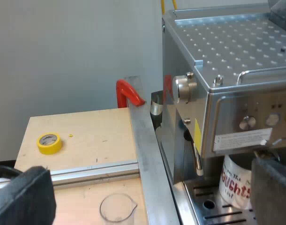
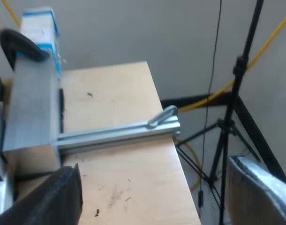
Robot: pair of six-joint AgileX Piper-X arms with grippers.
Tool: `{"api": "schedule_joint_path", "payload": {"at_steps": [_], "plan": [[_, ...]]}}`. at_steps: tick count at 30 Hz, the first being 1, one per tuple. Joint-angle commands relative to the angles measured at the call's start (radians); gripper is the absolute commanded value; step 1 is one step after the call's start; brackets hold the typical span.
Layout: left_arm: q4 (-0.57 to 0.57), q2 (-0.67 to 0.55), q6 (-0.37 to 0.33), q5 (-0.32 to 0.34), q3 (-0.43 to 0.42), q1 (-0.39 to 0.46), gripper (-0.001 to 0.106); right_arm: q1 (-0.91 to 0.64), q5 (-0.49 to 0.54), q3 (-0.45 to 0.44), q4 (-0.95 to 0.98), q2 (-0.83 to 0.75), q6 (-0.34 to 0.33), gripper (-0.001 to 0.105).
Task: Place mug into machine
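Your mug [image 1: 234,185] stands upright on the drip tray [image 1: 213,208] at the machine's [image 1: 227,61] front, so the placing looks done. Your left gripper [image 1: 150,187] is spread wide and holds nothing, one finger just beside the mug, probably to leave it undisturbed; back away straight, since the glass [image 1: 117,208] and rail [image 1: 145,140] lie near the other finger. Your right gripper [image 2: 157,192] gapes empty over the table [image 2: 115,98] near its edge, with open room around.

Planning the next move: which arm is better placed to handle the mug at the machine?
Left. Its jaws stand open close to the mug on the espresso machine's drip tray; the right's look over a wooden table and metal rail instead.
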Motion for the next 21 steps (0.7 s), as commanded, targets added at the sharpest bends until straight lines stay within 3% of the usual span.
{"api": "schedule_joint_path", "payload": {"at_steps": [1,5,14,16,21], "plan": [[0.035,-0.051,-0.003,-0.030,-0.008,0.002,0.085,-0.004,-0.062,-0.005,0.043,-0.055,-0.009,0.066],[0.095,-0.133,-0.003,-0.030,-0.008,0.002,0.085,-0.004,-0.122,0.027,0.097,-0.178,-0.009,0.066],[0.279,-0.312,-0.003,-0.030,-0.008,0.002,0.085,-0.004,-0.125,0.148,0.227,-0.457,0.007,0.066],[0.323,-0.350,-0.003,-0.030,-0.006,0.002,0.085,0.003,-0.137,0.142,0.294,-0.438,0.006,0.066],[0.404,-0.431,-0.003,-0.030,-0.006,0.002,0.085,0.008,-0.262,0.196,0.225,-0.450,0.006,0.066]]}}
